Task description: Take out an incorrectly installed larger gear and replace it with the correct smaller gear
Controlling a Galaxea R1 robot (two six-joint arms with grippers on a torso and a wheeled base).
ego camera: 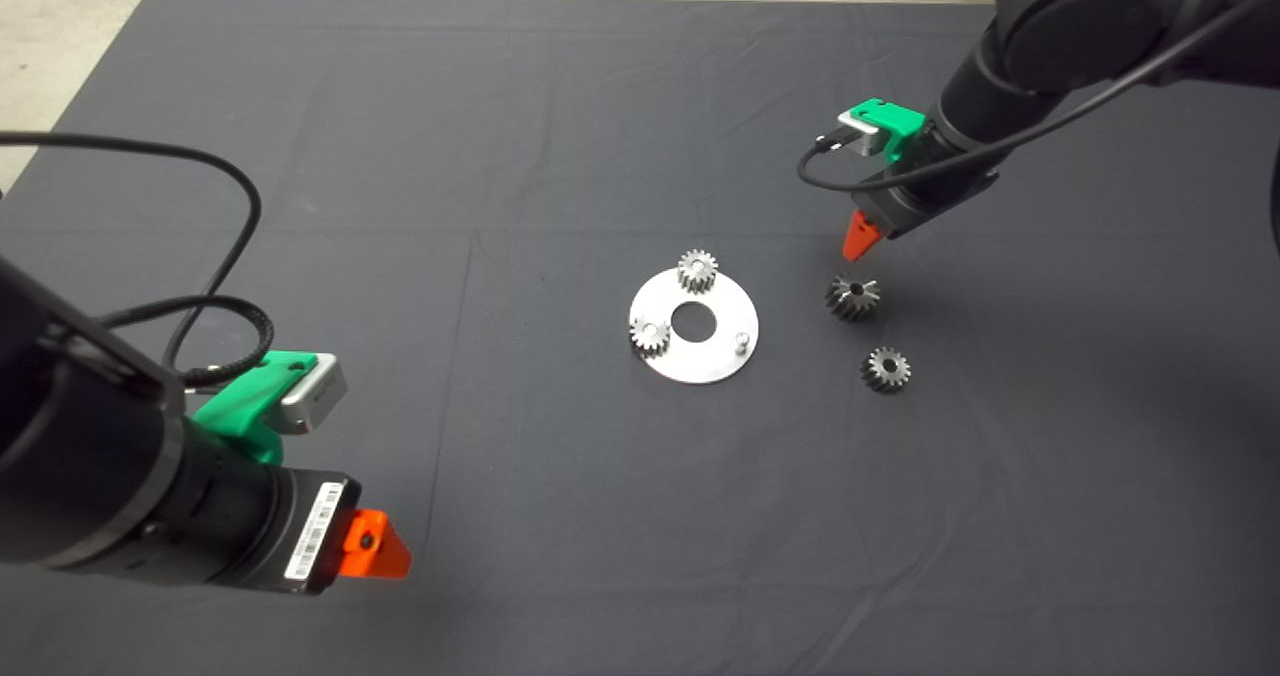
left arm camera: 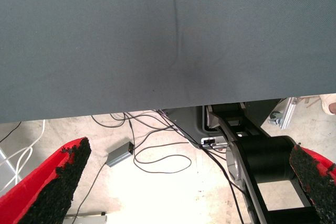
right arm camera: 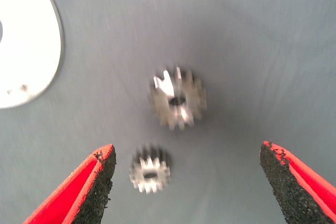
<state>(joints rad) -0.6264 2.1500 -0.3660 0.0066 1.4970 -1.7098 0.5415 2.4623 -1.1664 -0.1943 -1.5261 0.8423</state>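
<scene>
Overhead, I am seeing the right tool [ego camera: 858, 238] hanging over the dark mat [ego camera: 400, 156] just above the larger gear [ego camera: 853, 297], which is lying flat on the mat to the right of the round metal plate [ego camera: 715, 356], apart from it. Nearer to me, the smaller gear [ego camera: 886, 369] is lying on the mat too, close beside the larger one and not touching it. I am counting two more small gears on the plate, one at its far edge [ego camera: 697, 271] and one at its left edge [ego camera: 649, 335], while a bare peg [ego camera: 742, 339] is standing up on its right side. My left tool [ego camera: 375, 546] is waiting at the lower left of the desk, well away from the plate.

Through the left wrist camera, I am looking at that tool's pads [left arm camera: 58, 182] standing wide apart and holding nothing, with the mat's edge and a tangle of cables on the floor [left arm camera: 157, 192] beyond it.

Through the right wrist camera, I am watching the right tool's pads [right arm camera: 102, 182] spread wide and empty, clear of the mat. Between them the larger gear [right arm camera: 177, 98] and the smaller gear [right arm camera: 150, 169] are lying side by side, and the bright plate [right arm camera: 31, 51] is showing at one corner.
</scene>
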